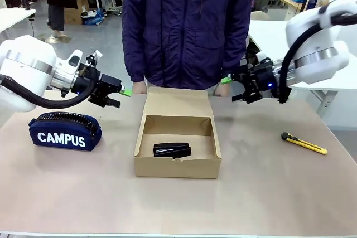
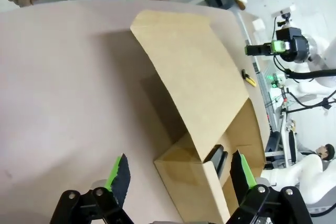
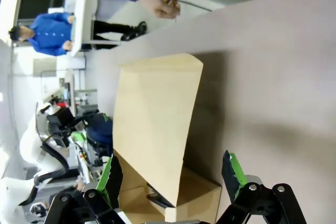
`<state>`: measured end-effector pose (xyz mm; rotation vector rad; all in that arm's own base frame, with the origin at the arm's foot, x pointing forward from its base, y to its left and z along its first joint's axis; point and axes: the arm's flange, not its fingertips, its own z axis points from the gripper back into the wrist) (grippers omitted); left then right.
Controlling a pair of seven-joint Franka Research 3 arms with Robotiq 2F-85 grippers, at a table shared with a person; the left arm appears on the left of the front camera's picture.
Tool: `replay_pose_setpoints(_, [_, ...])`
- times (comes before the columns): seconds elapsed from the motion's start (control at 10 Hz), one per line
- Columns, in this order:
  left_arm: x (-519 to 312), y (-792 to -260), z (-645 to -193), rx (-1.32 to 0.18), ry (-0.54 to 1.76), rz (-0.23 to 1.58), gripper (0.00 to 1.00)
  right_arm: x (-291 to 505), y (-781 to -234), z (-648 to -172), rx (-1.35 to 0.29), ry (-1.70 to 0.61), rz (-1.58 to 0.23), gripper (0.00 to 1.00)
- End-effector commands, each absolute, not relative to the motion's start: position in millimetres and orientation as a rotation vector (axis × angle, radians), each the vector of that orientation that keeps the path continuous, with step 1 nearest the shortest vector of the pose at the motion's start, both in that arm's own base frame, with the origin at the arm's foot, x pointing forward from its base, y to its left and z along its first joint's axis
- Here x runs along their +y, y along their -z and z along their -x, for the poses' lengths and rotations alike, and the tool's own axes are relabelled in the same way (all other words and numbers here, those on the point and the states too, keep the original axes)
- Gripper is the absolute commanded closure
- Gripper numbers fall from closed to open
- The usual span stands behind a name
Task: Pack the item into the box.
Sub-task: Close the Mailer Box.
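Presently the stapler (image 1: pixel 172 150) lies flat inside the box (image 1: pixel 177 168), close to its near wall. The box sits at the middle of the bench (image 1: pixel 268 193), and its lid (image 1: pixel 178 103) stands raised toward the far edge. The left tool (image 1: pixel 121 98) hovers above the bench between the pouch (image 1: pixel 65 132) and the box, jaws spread wide, holding nothing. The right tool (image 1: pixel 230 89) hangs near the far edge beside the lid, likewise spread and empty. The pouch lies toward the left edge. A knife (image 1: pixel 304 144) lies near the right edge.
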<state>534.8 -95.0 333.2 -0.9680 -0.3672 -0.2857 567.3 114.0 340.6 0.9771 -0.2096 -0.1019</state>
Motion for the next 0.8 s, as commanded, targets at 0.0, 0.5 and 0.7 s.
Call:
replay_pose_setpoints(0.0, [-104.1,-328.4,-534.7,-0.37,0.275,1.024,0.0,117.6,-344.2,-569.3,-0.179,0.11,-0.973,0.0])
replay_pose_setpoints(0.5, [-100.3,-328.5,-533.1,-0.344,0.279,1.007,0.0,117.5,-333.6,-565.9,-0.187,0.101,-0.979,0.0])
replay_pose_setpoints(0.7, [-112.2,-320.3,-560.4,-0.391,0.27,1.156,0.0,129.8,-310.8,-585.8,-0.131,0.123,-1.036,0.0])
